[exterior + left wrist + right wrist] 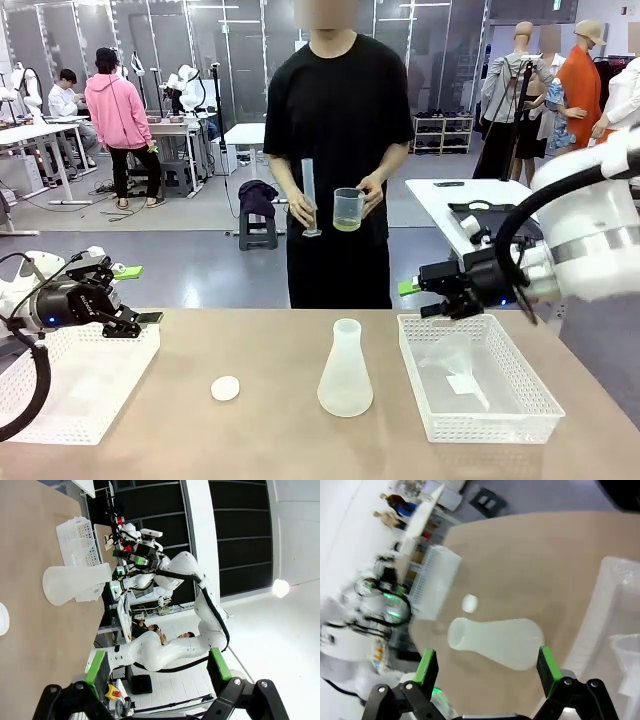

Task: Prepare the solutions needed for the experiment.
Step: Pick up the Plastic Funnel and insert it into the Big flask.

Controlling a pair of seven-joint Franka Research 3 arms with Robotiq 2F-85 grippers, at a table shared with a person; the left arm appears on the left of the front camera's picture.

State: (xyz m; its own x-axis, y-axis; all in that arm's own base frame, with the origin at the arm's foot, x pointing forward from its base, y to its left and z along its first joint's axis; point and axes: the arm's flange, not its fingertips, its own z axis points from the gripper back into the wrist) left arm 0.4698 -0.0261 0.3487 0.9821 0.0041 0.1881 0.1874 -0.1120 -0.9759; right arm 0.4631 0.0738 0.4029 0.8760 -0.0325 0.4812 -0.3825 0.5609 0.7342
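The person across the table holds a small beaker (348, 209) with a shallow layer of pale yellow-green solution (347, 225) in one hand. The other hand holds a tall graduated cylinder (310, 198). An empty translucent conical flask (345, 371) (75, 582) (497, 637) stands mid-table. My left gripper (142, 295) (157, 667) hangs open above the left basket (70, 385) (437, 582). Just over the far left corner of the right basket (480, 375) (77, 540) (615, 610), my right gripper (418, 297) (486, 667) is open, holding nothing.
A small round white lid (225, 388) (469, 603) lies on the table left of the flask. The right basket holds clear plastic labware (455, 365). The tabletop (280, 440) stretches between the two baskets.
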